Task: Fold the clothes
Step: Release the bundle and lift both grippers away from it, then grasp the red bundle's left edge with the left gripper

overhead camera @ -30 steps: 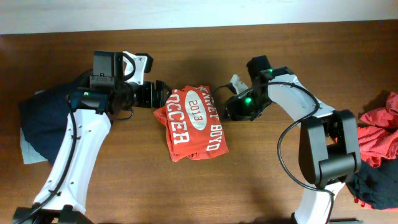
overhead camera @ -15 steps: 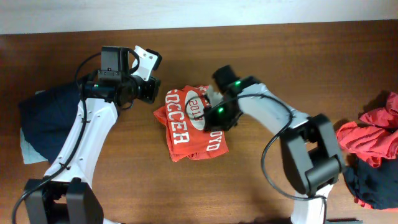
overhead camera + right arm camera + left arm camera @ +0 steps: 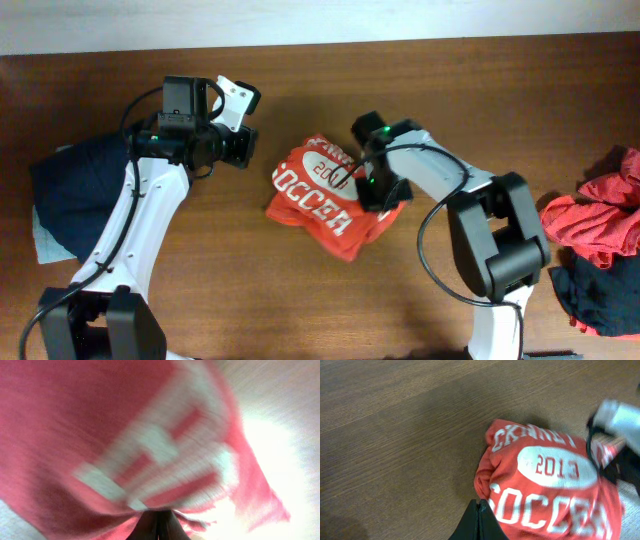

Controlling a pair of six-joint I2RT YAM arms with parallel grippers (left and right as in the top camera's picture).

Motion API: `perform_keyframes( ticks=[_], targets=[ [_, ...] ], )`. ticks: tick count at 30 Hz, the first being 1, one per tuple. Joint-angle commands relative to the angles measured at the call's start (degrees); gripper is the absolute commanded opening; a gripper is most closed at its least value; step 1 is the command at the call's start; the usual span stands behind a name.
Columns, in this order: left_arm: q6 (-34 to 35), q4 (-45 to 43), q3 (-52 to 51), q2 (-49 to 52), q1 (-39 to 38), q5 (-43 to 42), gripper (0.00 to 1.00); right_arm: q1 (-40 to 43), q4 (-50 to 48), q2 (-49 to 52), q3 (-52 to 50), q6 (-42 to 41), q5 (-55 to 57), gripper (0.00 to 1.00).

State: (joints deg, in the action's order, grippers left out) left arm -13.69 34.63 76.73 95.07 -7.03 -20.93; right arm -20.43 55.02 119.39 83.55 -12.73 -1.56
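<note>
Okay, I'm seeing right claw (image 3: 374, 190) pinching the orange-red T-shirt (image 3: 318, 198) at its right edge, scene centre. Meanwhile left claw (image 3: 246, 149) is sitting shut, empty, just left of it. Long axis is running far-left to near-right; right claw is nearer.

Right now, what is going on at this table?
The right gripper is shut on the right side of a folded orange-red T-shirt in the middle of the table. The left gripper is shut and empty, beside the shirt's left edge. A dark navy heap lies at the left end, a red heap at the right.
</note>
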Motion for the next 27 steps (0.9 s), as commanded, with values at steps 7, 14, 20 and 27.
perform_keyframes(
  ticks=[7,14,20,27],
  targets=[
    [0.7,-0.1,0.2,0.6,-2.0,-3.7,0.45,4.3,3.3,2.9,18.6,12.1,13.7,0.08],
    [10.3,0.3,0.2,9.3,-4.5,-3.7,0.77,4.4,18.6,2.9,30.6,11.8,-11.6,0.24],
    [18.7,-0.2,0.2,16.8,-3.3,-7.2,0.86,3.9,15.5,2.9,22.0,7.3,-18.8,0.25],
    [22.7,-3.0,0.2,23.1,-3.2,-16.2,0.93,4.0,6.5,2.9,8.2,2.5,-19.0,0.19]
  ],
)
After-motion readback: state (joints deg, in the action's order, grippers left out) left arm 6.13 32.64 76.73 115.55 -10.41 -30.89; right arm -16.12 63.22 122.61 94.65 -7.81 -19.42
